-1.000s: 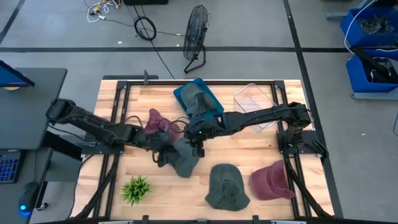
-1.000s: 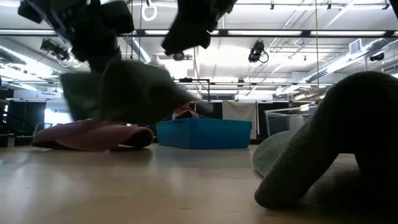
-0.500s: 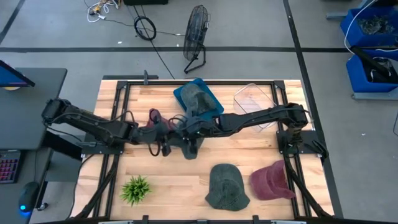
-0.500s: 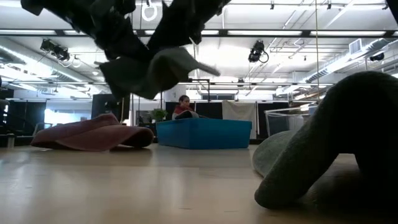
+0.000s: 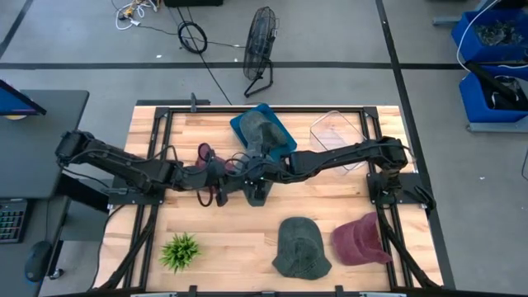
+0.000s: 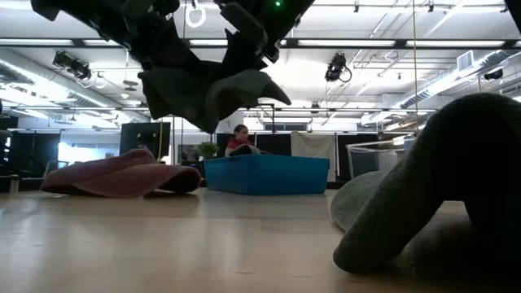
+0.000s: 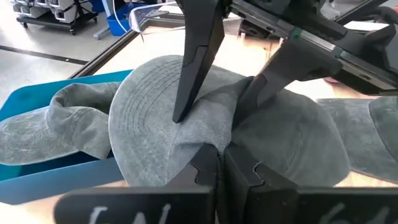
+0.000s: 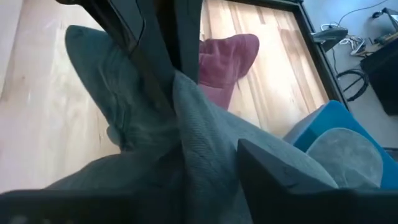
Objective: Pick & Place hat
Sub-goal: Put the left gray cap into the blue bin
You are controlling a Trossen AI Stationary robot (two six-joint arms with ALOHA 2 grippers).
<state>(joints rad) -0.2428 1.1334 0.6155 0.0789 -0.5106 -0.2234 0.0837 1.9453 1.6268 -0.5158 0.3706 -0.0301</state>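
My left gripper point(image 7: 221, 168) is shut on a grey hat point(image 5: 257, 191), held high above the table in the low view point(image 6: 207, 89). My right gripper point(image 7: 208, 115) is open. It comes from the right, one finger point(image 7: 189, 74) over the brim and the other point(image 7: 264, 87) over the crown, with a raised fold between them. A second grey hat point(image 5: 262, 132) lies in the blue bin point(image 5: 280, 136). A maroon hat point(image 5: 204, 157) lies flat on the table below my left arm. My left gripper pinches a bunched fold of the grey hat point(image 7: 208, 140) between its two fingers, coming roughly level from the table's left. The hat is lifted clear and hangs slack below the fingers point(image 6: 175, 61). My right gripper: I cannot tell whether its fingertips touch the cloth.
Near the front edge lie another grey hat point(image 5: 301, 246) and a maroon hat point(image 5: 360, 239), with a small green plant point(image 5: 180, 251) to the left. A clear container point(image 5: 337, 130) sits right of the bin. Bare wood shows between the hats and the plant.
My left gripper rose and moved toward the far edge, carrying the grey hat higher, clear of the table. My right gripper shifted toward the far edge, coming over the held hat with a finger on each side of its fold.
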